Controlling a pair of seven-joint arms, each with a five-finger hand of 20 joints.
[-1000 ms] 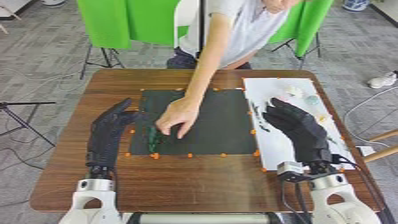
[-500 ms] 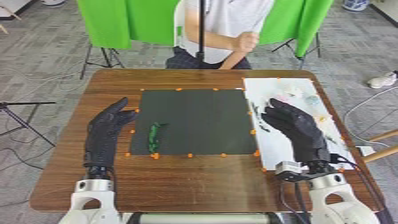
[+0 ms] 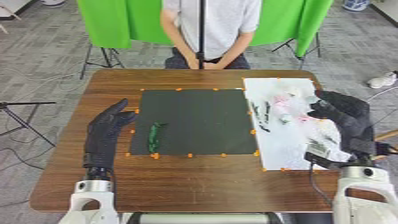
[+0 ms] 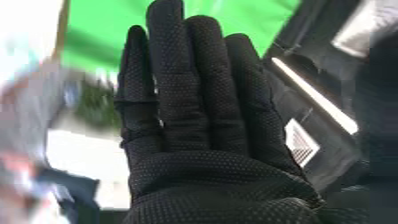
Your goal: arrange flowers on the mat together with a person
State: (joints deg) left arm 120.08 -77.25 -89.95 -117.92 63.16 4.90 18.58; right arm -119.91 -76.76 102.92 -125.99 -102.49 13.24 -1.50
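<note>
Now we see our right hand (image 3: 345, 111) farther to the right than a second ago, at the right edge of the white mat (image 3: 280, 161). Our left hand (image 3: 104, 135) has stayed left of the dark mat (image 3: 200, 120). The person's arm, which first reached across the dark mat, has drawn back, and the person's hands (image 3: 211, 65) are together at the far edge of the surface (image 3: 195, 192). The green stem (image 3: 154, 137) lies where it lay before, on the dark mat's near left part.

Our right hand covers part of the white mat's right side, so we cannot make out what lies beneath it. The person is cut off by the top edge. In the right wrist view, our right hand (image 4: 209, 120) has its fingers straight and close together; the things beyond are hard to make out. Our left hand is relaxed, its thumb apart from the fingers.

We count two mats, one green stem on the dark one, two robot hands and two of the person's. The pink and white flowers (image 3: 282, 107) on the white mat are too blurred for us to count.
</note>
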